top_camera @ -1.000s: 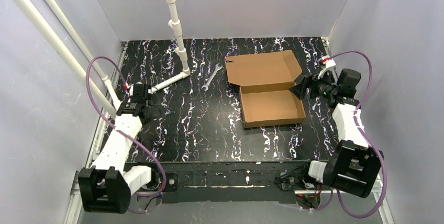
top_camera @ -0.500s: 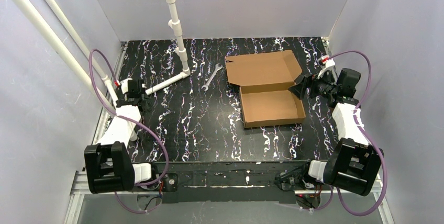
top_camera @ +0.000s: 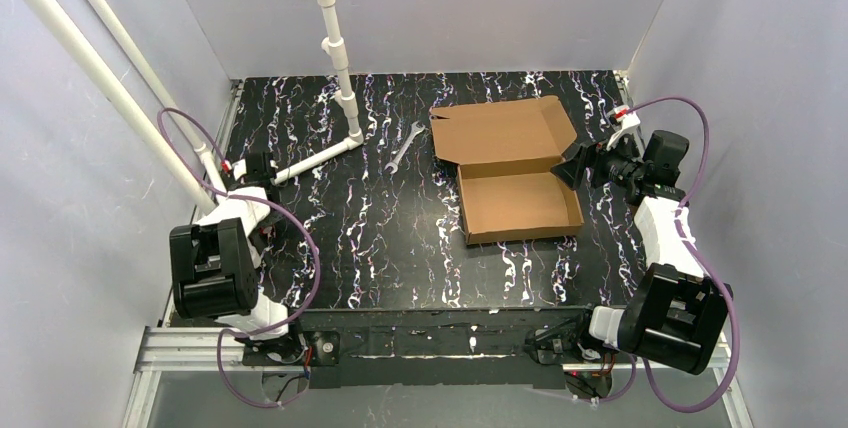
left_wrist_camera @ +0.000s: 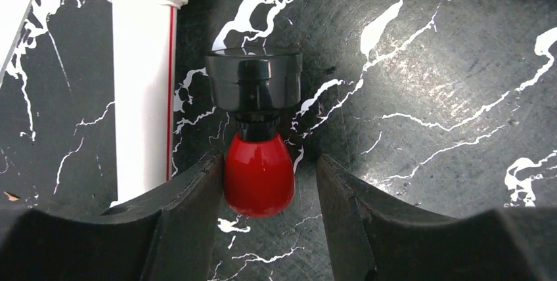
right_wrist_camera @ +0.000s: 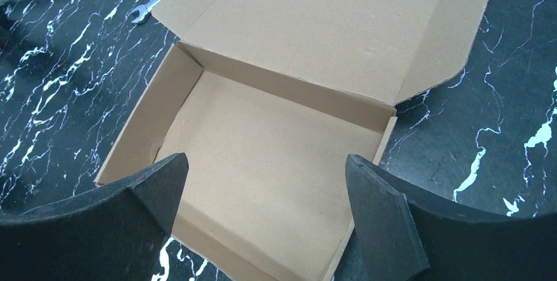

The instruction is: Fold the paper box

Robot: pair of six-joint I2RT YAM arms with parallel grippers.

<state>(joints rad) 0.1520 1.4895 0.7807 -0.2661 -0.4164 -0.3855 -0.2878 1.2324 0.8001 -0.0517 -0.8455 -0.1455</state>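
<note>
- While the left pincer (left_wrist_camera: 268, 166) stands about half open, a glossy red, pear-shaped knob (left_wrist_camera: 258, 179) sits between its dull black fingers. The finger on the pipe's side looks to touch the knob and the other stands clear of it, so nothing is clamped.
- Just past the knob's narrow end is a shiny black round cap (left_wrist_camera: 253, 81).
- Right beside that pincer, outside one finger, runs a smooth white plastic pipe (left_wrist_camera: 141, 84) with a thin red line along its edge.
- Beneath them lies the table (left_wrist_camera: 427, 97), black, faintly scuffed, with white marble-like veins.
- The right pincer (right_wrist_camera: 266, 163) is spread wide and holds nothing; its two broad, matte black fingers taper like wedges.
- Directly ahead of and below those fingers lies the paper box (right_wrist_camera: 309, 31). It is plain brown cardboard: a shallow rectangular tray with upright walls, its lid laid back open beyond the tray, with angled side flaps.
- Farther out, past the lid's corner, a small metal wrench (right_wrist_camera: 141, 12) lies flat on the table.
</note>
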